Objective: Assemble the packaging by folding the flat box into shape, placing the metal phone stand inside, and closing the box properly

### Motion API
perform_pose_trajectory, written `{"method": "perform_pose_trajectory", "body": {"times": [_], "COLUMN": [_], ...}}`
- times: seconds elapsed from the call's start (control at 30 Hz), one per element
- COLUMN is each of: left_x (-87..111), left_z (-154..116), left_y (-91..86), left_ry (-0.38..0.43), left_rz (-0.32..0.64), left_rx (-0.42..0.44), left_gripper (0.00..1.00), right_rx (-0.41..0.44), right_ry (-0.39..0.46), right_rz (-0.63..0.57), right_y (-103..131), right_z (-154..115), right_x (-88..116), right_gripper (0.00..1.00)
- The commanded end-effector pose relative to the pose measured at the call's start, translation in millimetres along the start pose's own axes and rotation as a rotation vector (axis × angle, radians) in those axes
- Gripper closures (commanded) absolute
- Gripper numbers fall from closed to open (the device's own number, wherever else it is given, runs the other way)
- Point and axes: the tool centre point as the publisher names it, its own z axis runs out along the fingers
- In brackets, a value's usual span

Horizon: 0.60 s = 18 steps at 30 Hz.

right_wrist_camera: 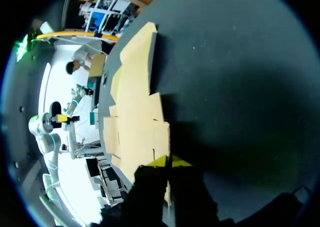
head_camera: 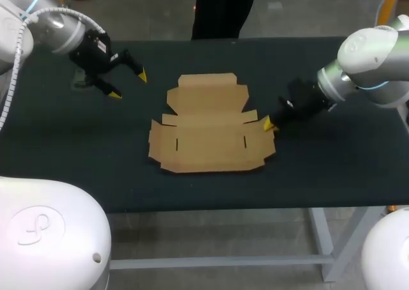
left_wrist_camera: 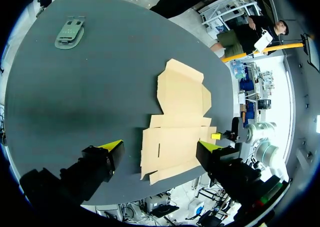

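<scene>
At the far left, the left gripper [head_camera: 128, 85] hangs released above the dark green table [head_camera: 64, 168], its yellow tips spread wide. The left wrist view alone shows the grey-green metal phone stand [left_wrist_camera: 69, 33] whole, lying flat on the table well apart from the box; in the head view that gripper covers most of it. In the middle the flat brown cardboard box [head_camera: 211, 127] lies unfolded, and at its right edge the right gripper [head_camera: 268, 124] is clenched, which the right wrist view shows as a pinch on the side flap.
</scene>
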Motion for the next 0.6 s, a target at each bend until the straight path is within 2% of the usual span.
{"method": "perform_pose_trajectory", "body": {"times": [0.03, 0.6], "left_x": [0.9, 0.9], "left_z": [-0.8, -0.8], "left_y": [0.4, 0.4], "left_ry": [-0.006, -0.006], "left_rz": [-0.002, -0.002], "left_rx": [-0.001, -0.001], "left_gripper": [0.00, 0.00], "right_rx": [0.014, 0.069], "right_ry": [0.008, 0.037], "right_rz": [-0.004, -0.011], "right_y": [0.8, 6.6], "right_z": [-0.1, 4.1], "right_x": [-1.9, -7.0], "right_gripper": [1.00, 1.00]}}
